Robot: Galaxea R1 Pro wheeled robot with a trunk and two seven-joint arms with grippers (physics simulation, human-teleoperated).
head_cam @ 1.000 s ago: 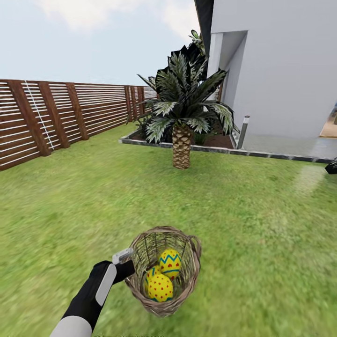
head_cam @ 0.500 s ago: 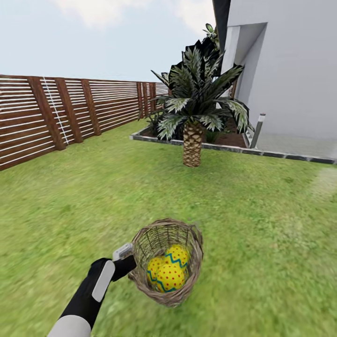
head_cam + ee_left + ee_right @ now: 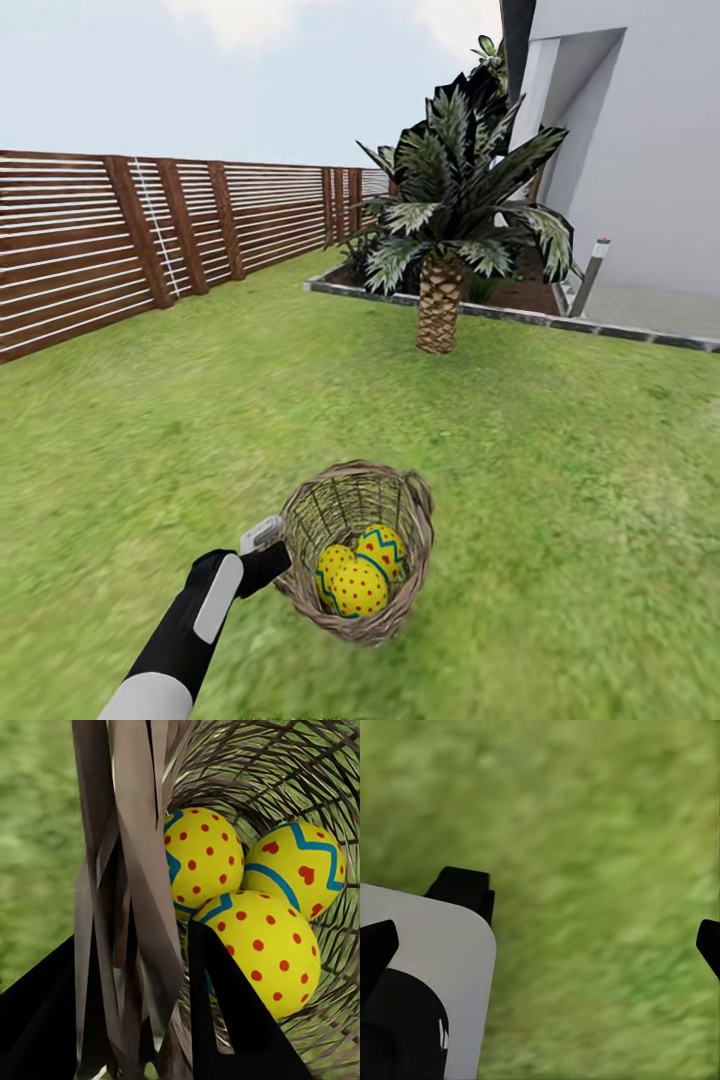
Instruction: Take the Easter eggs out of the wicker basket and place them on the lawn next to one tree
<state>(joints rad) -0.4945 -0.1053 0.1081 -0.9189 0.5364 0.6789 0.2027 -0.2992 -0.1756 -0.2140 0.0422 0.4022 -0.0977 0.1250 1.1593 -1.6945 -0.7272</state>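
Wicker, brown and open-woven, forms the wicker basket (image 3: 358,548), which hangs tilted above the lawn (image 3: 560,470) in front of the robot, with the three Easter eggs (image 3: 360,575) lying together inside it, yellow with red dots and blue zigzags. The left gripper (image 3: 268,553) pinches the basket's rim, one dark finger (image 3: 225,1012) inside the weave against an egg and the other outside. The right gripper (image 3: 540,945) hangs spread wide over bare grass, holding nothing. No egg is out yet, so the job seems to be at the carrying stage, with basket and eggs being brought toward a tree. Next, the basket likely needs setting down beside a bare trunk and the eggs lifted out one by one. Ahead, a short palm (image 3: 440,250) stands at a planting bed's edge; a slatted wooden fence (image 3: 150,245) runs along the left, and a pale house wall (image 3: 650,150) rises on the right.
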